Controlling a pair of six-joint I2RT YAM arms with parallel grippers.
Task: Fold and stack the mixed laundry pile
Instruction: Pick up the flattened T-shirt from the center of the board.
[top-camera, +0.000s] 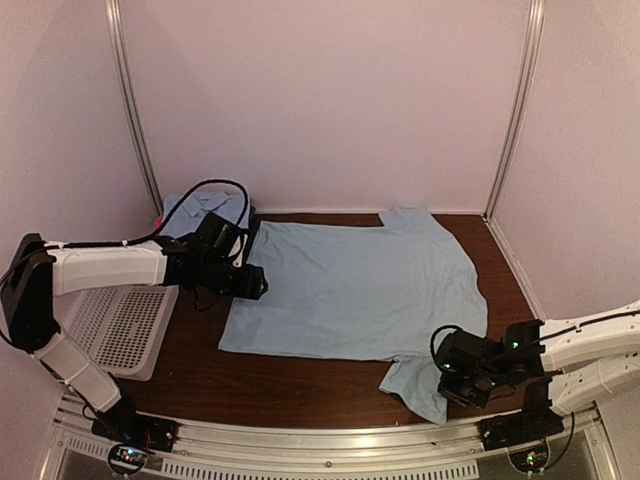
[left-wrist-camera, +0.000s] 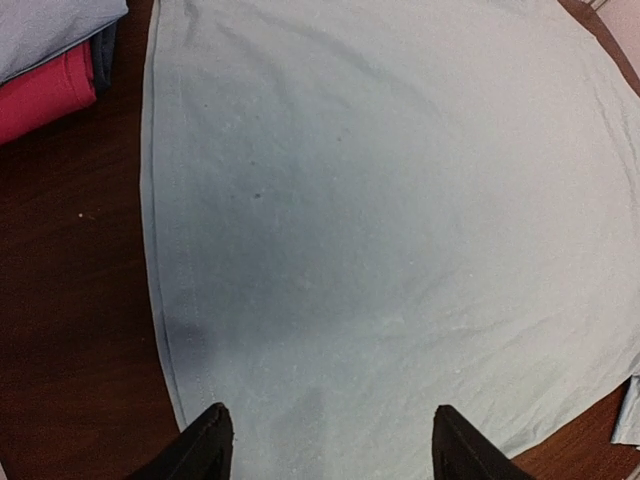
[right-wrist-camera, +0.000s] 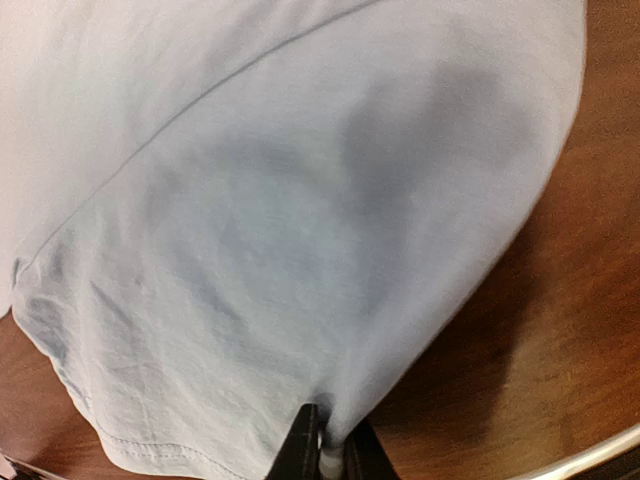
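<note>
pinched on the sleeve near the tabletop's near right corner, the right gripper should fold it flat onto the shirt; the left gripper hangs wide.

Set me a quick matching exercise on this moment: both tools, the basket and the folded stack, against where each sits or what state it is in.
Things:
1. left tool
2. right tool
3. white basket
4. folded stack

Place or state:
A. far left corner of the table
B. shut on the near sleeve of the light blue shirt
C. open, over the shirt's left part
D. near left of the table, beside the shirt

Pairs: 1-C, 2-B, 3-D, 4-A.
</note>
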